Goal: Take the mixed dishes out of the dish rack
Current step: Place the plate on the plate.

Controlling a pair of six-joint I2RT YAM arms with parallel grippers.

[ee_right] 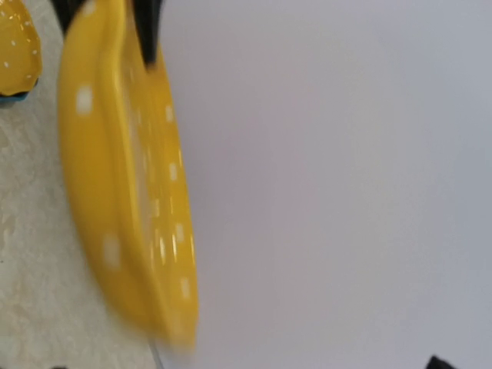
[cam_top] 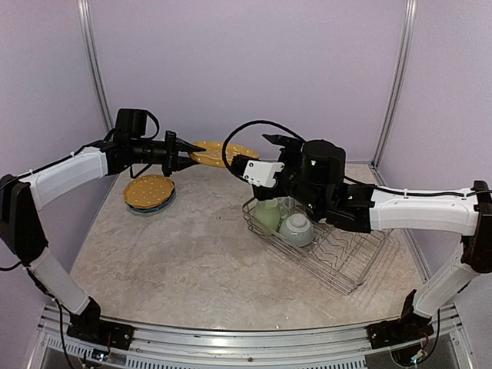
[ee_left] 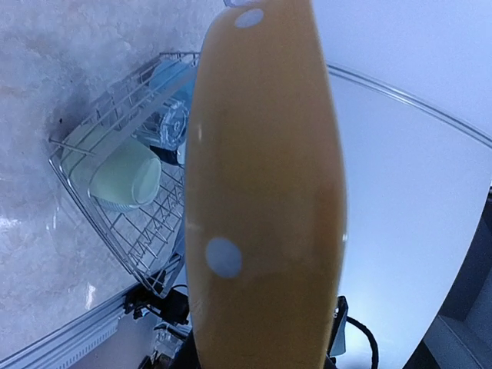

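— Where's the yellow plate [cam_top: 219, 154]?
— In the air by the back wall, about flat, running left to right between both claws, well apart from the rack [cam_top: 346, 261].
— Who has it?
— The left claw [cam_top: 194, 153] pinches its left rim. The right claw [cam_top: 254, 150] looks spread at the right rim, not gripping.
— Next?
— Probably the stack of plates [cam_top: 150, 192], on the table [cam_top: 192, 261] below and near-left of the left claw; that arm is nearer.
— Any writing?
— None readable.
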